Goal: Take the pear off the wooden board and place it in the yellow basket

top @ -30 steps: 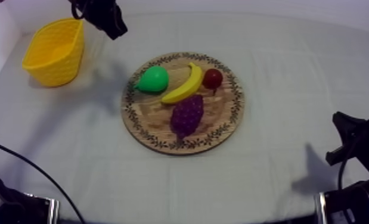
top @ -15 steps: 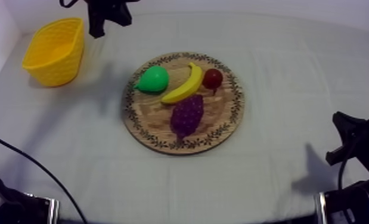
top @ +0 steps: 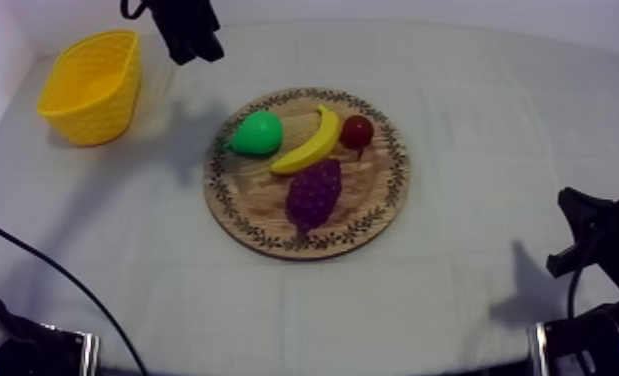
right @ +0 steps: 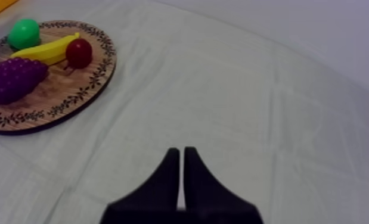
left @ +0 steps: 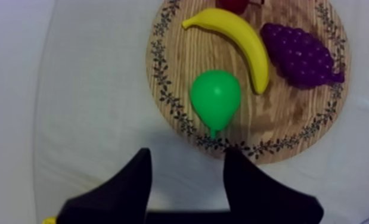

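Note:
The green pear (top: 257,132) lies on the left part of the round wooden board (top: 373,205), next to the banana (top: 311,142). My left gripper (top: 195,38) hangs high at the back, between the yellow basket (top: 93,85) and the board. In the left wrist view its fingers (left: 133,179) stand apart with nothing between them, and the pear (left: 215,98) lies on the board (left: 294,128) just beyond them. My right gripper (right: 180,158) is shut over bare cloth, well to the right of the board (right: 73,89).
A bunch of purple grapes (top: 314,192) and a small red fruit (top: 356,131) share the board with the banana. The basket stands empty at the back left. My right arm (top: 598,240) rests at the right edge.
My left gripper has opened. Its arm has shifted a little at the back, staying between basket and board. The fruit and my right arm have not moved.

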